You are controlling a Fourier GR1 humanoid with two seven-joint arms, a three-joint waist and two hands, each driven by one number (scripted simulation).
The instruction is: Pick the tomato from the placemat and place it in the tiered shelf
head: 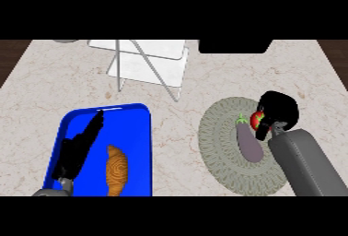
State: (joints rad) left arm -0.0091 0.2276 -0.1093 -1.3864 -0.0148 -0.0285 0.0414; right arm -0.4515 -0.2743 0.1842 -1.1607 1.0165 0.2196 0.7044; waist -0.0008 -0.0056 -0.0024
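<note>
A marble-patterned counter [81, 101] is seen from steeply above. On its right half a round, grey woven placemat [221, 138] is laid. On the placemat a purple eggplant [249, 142] is set lengthwise, its green stem end turned toward the far side. The tomato [258, 120] is found just right of that stem end, over the far right part of the placemat, and only a small red patch of it is shown. The right hand [277, 110] is brought in from the lower right on its grey forearm, and its black fingers are curled round the tomato, so that most of the fruit is hidden. Whether the tomato is lifted clear of the placemat cannot be told.

At the far side, left of centre, the white tiered shelf [151, 64] is placed, with thin crossed wire legs shown in front of its pale panels. It is well apart from the placemat.

On the near left a blue tray [139, 138] is set. A brown croissant [117, 169] is laid in its near part. The left hand [81, 140] is held over the tray's left side, its fingers straight and pointed toward the far edge, and nothing is held in it.
</note>
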